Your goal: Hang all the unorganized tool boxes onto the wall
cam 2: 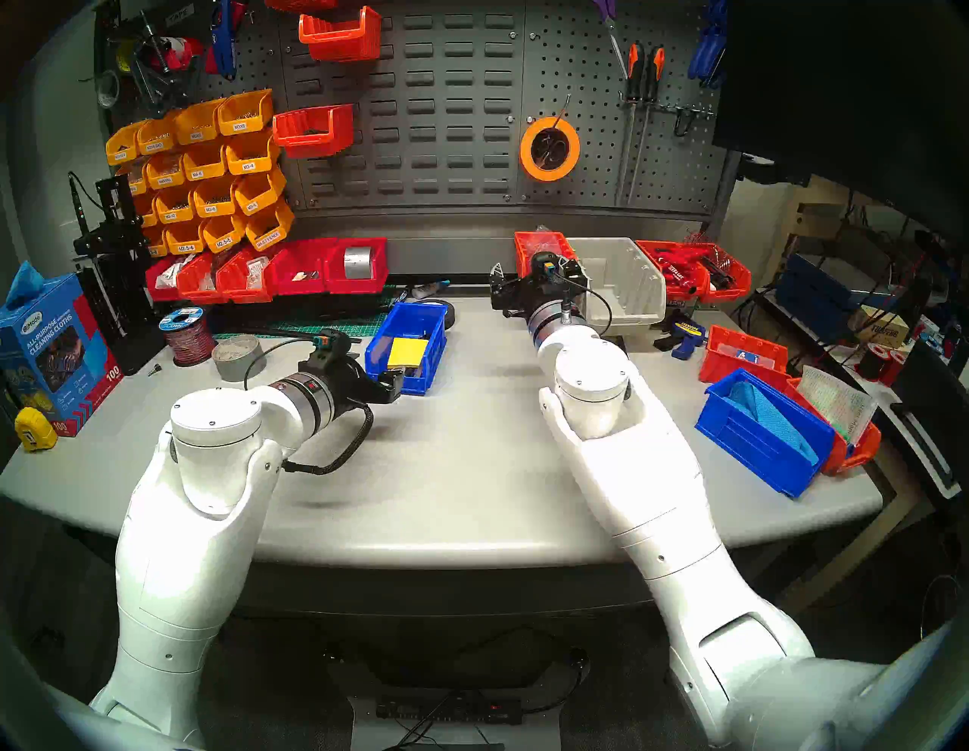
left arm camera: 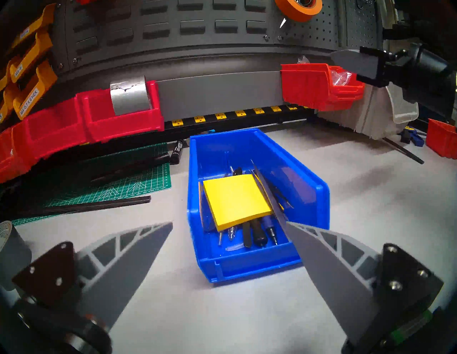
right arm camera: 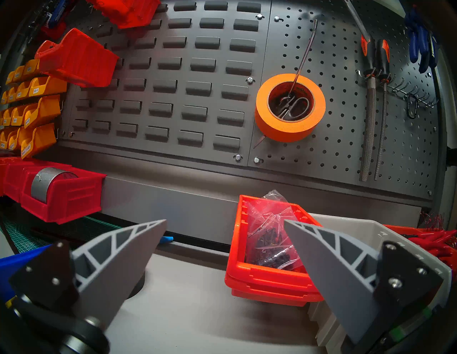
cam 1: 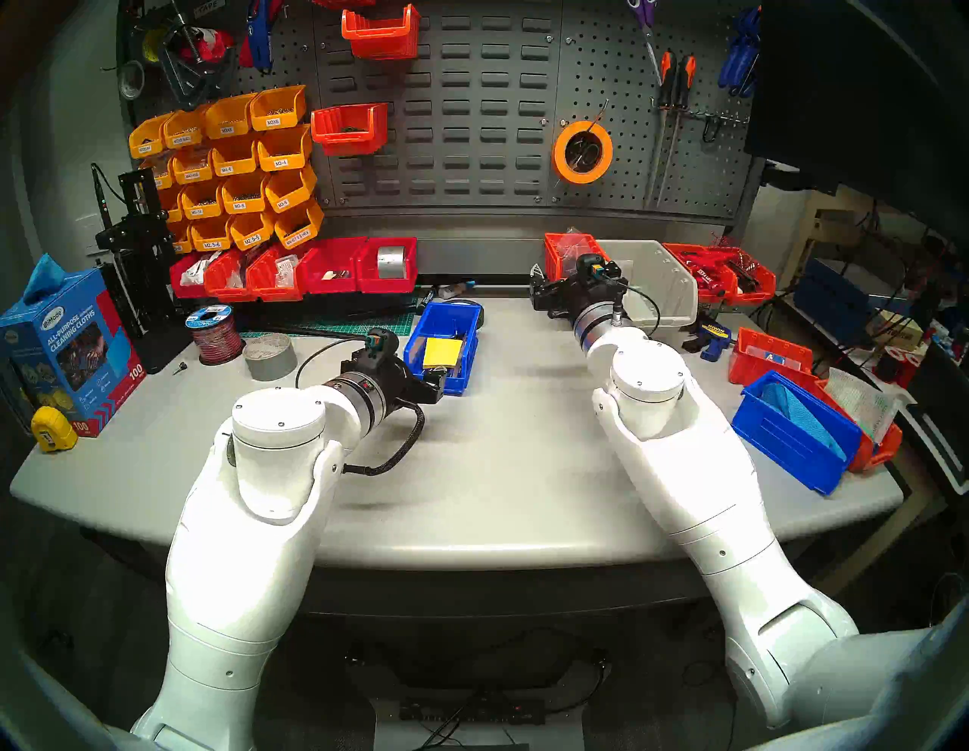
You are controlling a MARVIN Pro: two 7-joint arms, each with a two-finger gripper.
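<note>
The left end effector point(left arm camera: 228, 226), its jaws wide and empty, lines up on the blue open-top plastic bin with the yellow notepad point(left arm camera: 257, 205), which sits on the grey surface point(left arm camera: 371, 197) at twelve o'clock. Next, judging by this, it must straddle the near wall, close, then lift toward the dark grey louvred metal wall point(cam 1: 472, 115); the right end effector point(right arm camera: 225, 223) hovers wide and empty.

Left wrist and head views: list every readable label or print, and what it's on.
"M4-0.7 X 6 HEX": white label, yellow-orange bin.
"ALL-PURPOSE CLEANING CLOTHS", "100": blue cloth box.
"M3-4": yellow-orange bin label.
"IRWIN": blue clamp.
"TAPE": sign top left on wall.
Other bin labels, marker, wire spool: too blurred.
</note>
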